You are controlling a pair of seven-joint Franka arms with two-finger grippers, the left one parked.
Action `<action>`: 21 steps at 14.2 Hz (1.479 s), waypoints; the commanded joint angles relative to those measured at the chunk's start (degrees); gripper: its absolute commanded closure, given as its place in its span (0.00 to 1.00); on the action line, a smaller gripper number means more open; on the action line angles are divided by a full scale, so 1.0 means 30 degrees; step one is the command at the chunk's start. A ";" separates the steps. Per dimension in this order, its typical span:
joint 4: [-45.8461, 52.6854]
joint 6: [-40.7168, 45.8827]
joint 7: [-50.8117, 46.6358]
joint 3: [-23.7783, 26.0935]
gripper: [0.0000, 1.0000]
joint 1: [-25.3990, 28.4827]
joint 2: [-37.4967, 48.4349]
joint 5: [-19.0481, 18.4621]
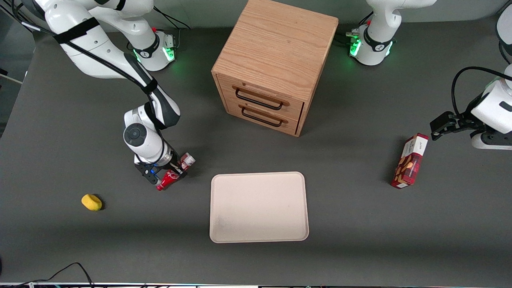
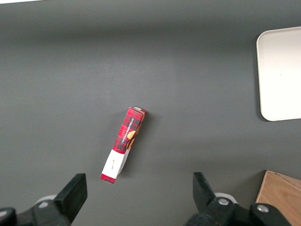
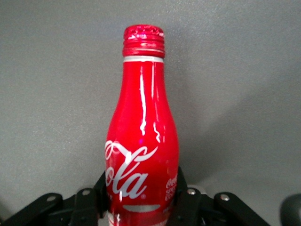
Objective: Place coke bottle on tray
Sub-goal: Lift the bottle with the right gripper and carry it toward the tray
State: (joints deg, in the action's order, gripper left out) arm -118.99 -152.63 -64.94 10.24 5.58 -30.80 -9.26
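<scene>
The coke bottle [image 1: 173,175] is a slim red bottle with white script, lying tilted with its red cap nearer the front camera and its silvery base farther away. My gripper [image 1: 170,173] is shut on its body, at the working arm's end of the table beside the tray. In the right wrist view the bottle [image 3: 142,141] fills the middle, and the black fingers [image 3: 186,200] press both sides of its lower body. The tray [image 1: 259,207] is large, flat and beige, with nothing on it, and lies in front of the cabinet, nearer the front camera. Its corner shows in the left wrist view [image 2: 281,75].
A wooden drawer cabinet [image 1: 274,64] with two black-handled drawers stands farther from the front camera than the tray. A yellow lemon-like object [image 1: 91,202] lies toward the working arm's end. A red-and-white snack box [image 1: 410,161] lies toward the parked arm's end, also in the left wrist view [image 2: 123,143].
</scene>
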 commanded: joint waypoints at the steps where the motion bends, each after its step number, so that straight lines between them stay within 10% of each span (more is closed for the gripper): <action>1: 0.0347 0.0046 -0.0413 -0.0045 0.98 0.0132 0.0157 -0.0400; 6: 0.0900 0.1064 -0.0237 0.0188 1.00 0.0220 0.0683 -0.0458; 12: 0.7895 1.0055 0.1460 0.1828 1.00 0.0308 0.1213 -0.0487; 21: 1.5456 1.3933 0.9196 0.2064 1.00 0.2821 -0.2058 -0.1683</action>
State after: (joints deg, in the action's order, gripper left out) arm -80.13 -112.15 -39.51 16.67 10.05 -29.53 -10.97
